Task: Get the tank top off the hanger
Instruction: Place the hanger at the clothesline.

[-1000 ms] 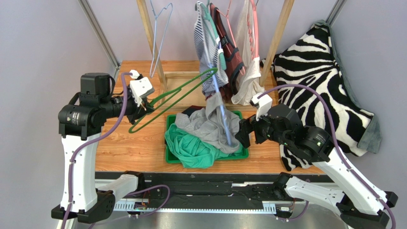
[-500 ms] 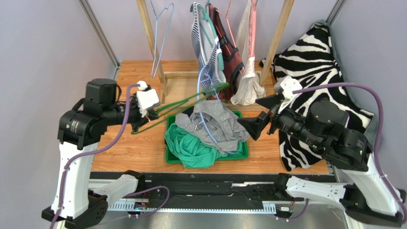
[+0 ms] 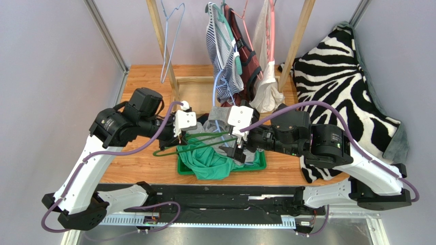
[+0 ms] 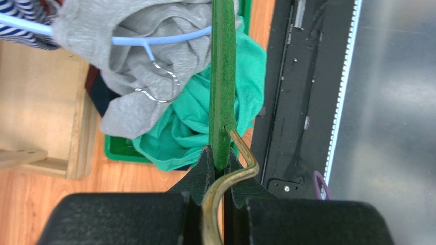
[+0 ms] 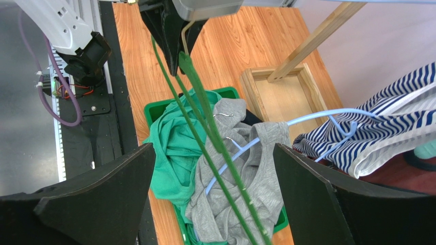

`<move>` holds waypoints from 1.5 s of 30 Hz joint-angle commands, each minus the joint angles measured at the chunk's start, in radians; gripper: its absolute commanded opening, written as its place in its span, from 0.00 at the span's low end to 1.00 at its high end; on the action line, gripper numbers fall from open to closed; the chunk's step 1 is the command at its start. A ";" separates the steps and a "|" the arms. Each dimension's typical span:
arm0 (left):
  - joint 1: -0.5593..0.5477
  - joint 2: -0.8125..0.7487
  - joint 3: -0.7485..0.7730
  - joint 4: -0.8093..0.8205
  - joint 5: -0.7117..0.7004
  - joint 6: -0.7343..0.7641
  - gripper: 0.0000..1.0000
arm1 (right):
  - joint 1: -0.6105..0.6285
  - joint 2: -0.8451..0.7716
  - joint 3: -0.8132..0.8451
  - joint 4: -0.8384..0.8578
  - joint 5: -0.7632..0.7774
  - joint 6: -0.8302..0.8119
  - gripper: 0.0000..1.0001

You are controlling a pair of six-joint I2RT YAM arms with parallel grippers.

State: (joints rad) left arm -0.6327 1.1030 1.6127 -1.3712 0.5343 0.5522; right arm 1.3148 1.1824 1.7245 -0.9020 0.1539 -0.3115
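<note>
Left arm (image 3: 84, 166) reaches inward toward centre, elbow raised. Left end effector (image 4: 219, 159) is pinched tight on the green hanger (image 4: 223, 76). Right arm (image 3: 371, 171) is folded across from the right, forearm roughly level, pointing left. Right end effector (image 5: 214, 153) has its jaws spread wide, gripping nothing. The two tips sit near each other.

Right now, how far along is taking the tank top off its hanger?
Done: the green hanger looks bare; a grey top lies in the bin. In hand: left end effector shut on the hanger, right end effector open above the bin. Left: probably passing the hanger to the right end effector.
</note>
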 commanded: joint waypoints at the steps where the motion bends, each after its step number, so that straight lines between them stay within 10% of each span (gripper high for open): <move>1: -0.047 -0.005 -0.030 -0.310 0.055 -0.014 0.00 | 0.004 -0.014 0.009 0.032 -0.040 -0.069 0.91; 17: -0.140 -0.018 0.036 -0.312 0.090 0.000 0.00 | -0.094 0.098 -0.043 0.086 -0.321 0.031 0.72; 28: -0.148 -0.061 0.070 -0.310 0.110 0.014 0.01 | -0.190 0.092 -0.092 0.146 -0.430 0.113 0.00; 30: -0.148 -0.060 0.101 -0.309 0.107 0.017 0.21 | -0.201 0.082 -0.105 0.158 -0.448 0.126 0.00; 31: -0.148 -0.058 0.116 -0.308 0.105 0.017 0.63 | -0.206 0.071 -0.109 0.173 -0.451 0.133 0.00; 33: -0.148 -0.063 0.162 -0.298 0.099 0.028 0.91 | -0.210 0.060 -0.114 0.187 -0.452 0.137 0.00; 45: -0.148 -0.207 0.175 -0.192 -0.019 0.055 0.97 | -0.238 -0.039 -0.097 0.141 -0.468 0.149 0.00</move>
State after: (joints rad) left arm -0.7776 0.9215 1.8484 -1.3514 0.5804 0.5865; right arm 1.0828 1.2152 1.6077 -0.7685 -0.3019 -0.1776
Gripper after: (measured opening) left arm 0.972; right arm 0.038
